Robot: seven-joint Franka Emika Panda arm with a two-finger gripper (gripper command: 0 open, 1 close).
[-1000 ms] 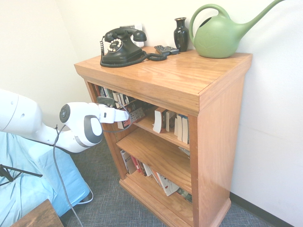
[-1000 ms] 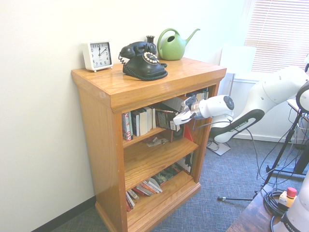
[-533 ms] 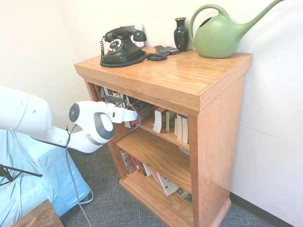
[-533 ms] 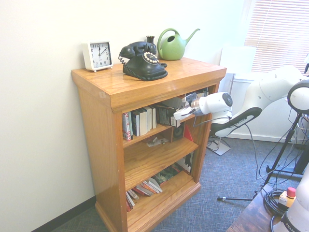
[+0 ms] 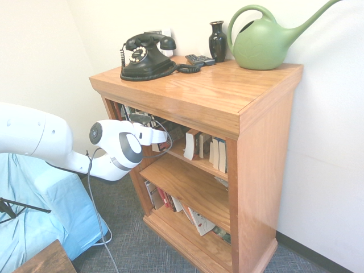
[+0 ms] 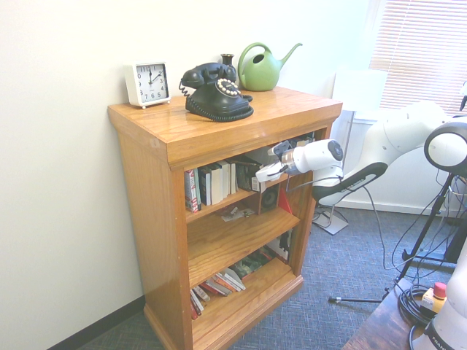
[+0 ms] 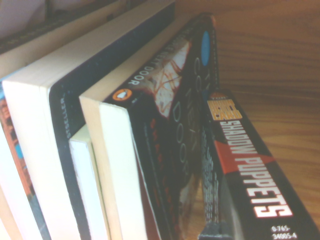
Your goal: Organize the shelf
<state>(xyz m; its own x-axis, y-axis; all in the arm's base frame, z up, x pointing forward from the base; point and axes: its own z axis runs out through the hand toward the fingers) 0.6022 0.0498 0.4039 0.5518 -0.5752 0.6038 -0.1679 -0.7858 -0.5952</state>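
Shelf (image 5: 259, 170) looks part-organized: upright books (image 6: 217, 184) line the upper tier, slanting books (image 6: 222, 283) on the bottom one likely need straightening, and pincer (image 6: 260, 176) stands narrow near the upper tier, its hold on Shadow Puppets (image 7: 250, 165) unclear to me.

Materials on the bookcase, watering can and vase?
Bookcase: likely oak, satin varnish; grain shows, soft sheen.
Watering can: probably moulded plastic, semi-matte; smooth one-colour green body.
Vase: glossy black, sharp highlights; glazed ceramic or lacquer, can't tell.
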